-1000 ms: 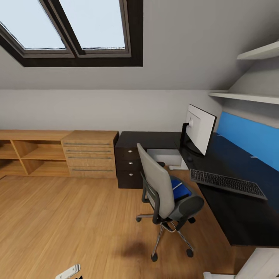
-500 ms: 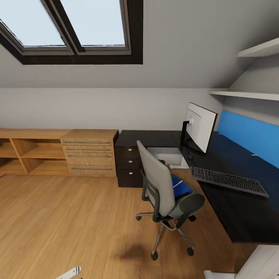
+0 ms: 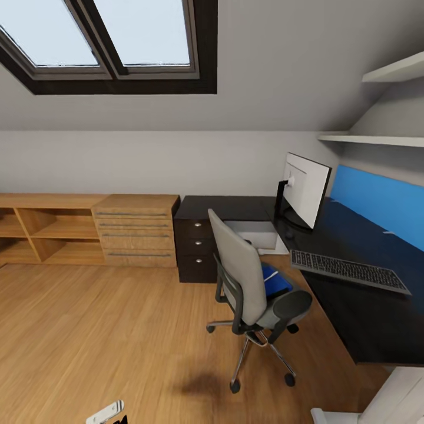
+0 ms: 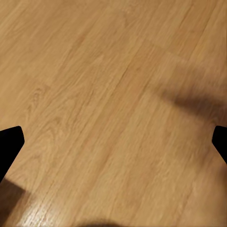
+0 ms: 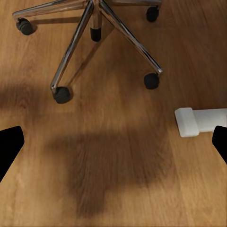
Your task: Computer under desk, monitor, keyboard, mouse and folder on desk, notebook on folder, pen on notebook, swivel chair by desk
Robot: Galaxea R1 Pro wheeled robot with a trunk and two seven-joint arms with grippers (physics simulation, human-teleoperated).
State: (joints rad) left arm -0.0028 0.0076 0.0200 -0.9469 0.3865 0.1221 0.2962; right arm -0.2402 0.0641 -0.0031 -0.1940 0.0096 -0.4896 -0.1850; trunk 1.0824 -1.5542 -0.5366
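1. The left gripper [image 4: 113, 142] points down at the wood floor [image 4: 94, 85], fingers wide apart, holding nothing.
2. The right gripper [image 5: 113, 142] is wide open and empty too, over bare floor short of the swivel chair [image 3: 247, 282] base.
3. The blue folder [image 3: 275, 282] lies on the chair seat, right of middle in the head view.
4. The keyboard [image 3: 347, 271] and monitor [image 3: 305, 191] sit on the desk [image 3: 365, 318], at the right.

left gripper [image 4: 113, 144]: two flat black fingertips [image 4: 8, 146], matte, blunt angled ends, no markings. right gripper [image 5: 113, 146]: same black fingertips [image 5: 9, 146]. in head view, small white-grey robot part [image 3: 106, 412] with dark underside, at lower edge.
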